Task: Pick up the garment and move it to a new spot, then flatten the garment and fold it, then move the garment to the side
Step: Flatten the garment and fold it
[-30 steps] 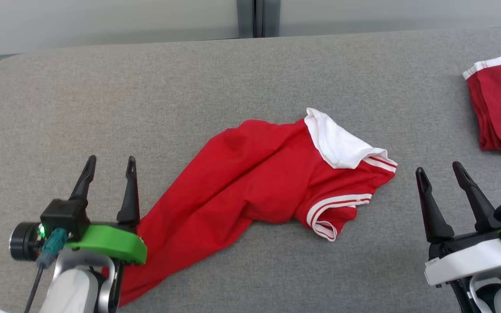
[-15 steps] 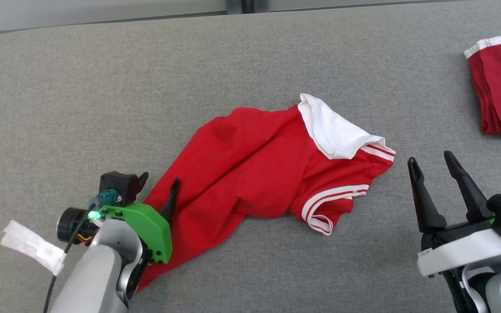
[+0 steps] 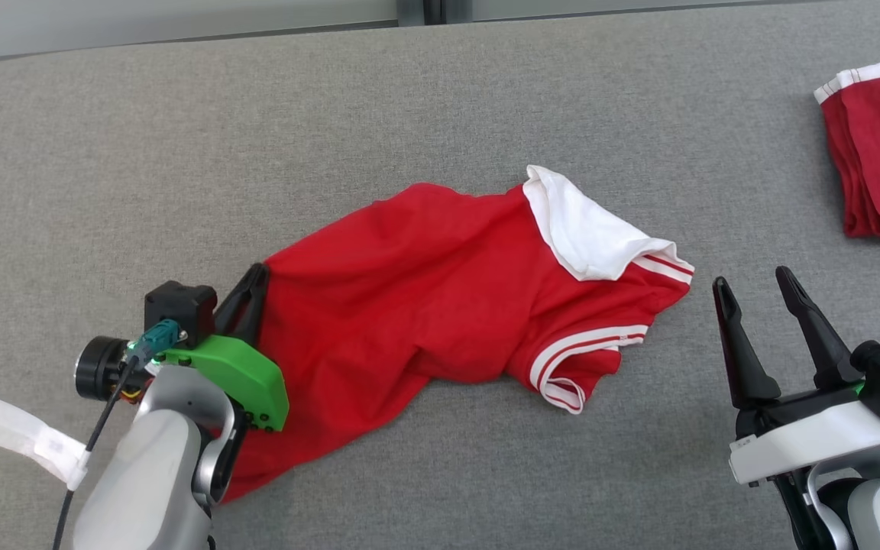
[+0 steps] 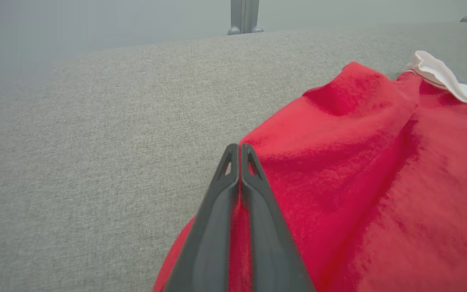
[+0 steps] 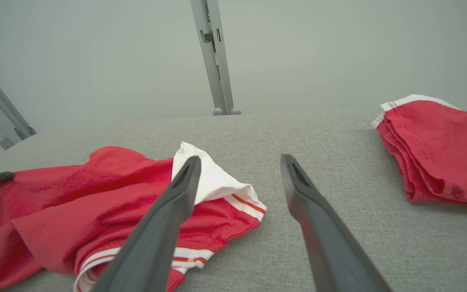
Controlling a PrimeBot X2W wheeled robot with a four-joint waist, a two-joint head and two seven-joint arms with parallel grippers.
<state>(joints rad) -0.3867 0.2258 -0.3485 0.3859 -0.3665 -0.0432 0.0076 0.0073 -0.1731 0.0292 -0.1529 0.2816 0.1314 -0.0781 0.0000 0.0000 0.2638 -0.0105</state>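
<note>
Head view showed the left gripper [image 3: 258, 272] with jaws pinched together on the left edge of the red garment [image 3: 440, 283], which lay crumpled on the table [image 3: 180, 153], its long axis running rightward to the striped sleeve [image 3: 585, 359] nearest the right gripper [image 3: 749, 279], jaws apart and empty.

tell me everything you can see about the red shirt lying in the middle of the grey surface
The red soft-knit shirt lies crumpled and wrinkled on the grey fabric-covered table, stretched diagonally. A white turned-over panel sits at its far right end, beside a white-striped short sleeve. The left hand is shut on its left edge.
</note>
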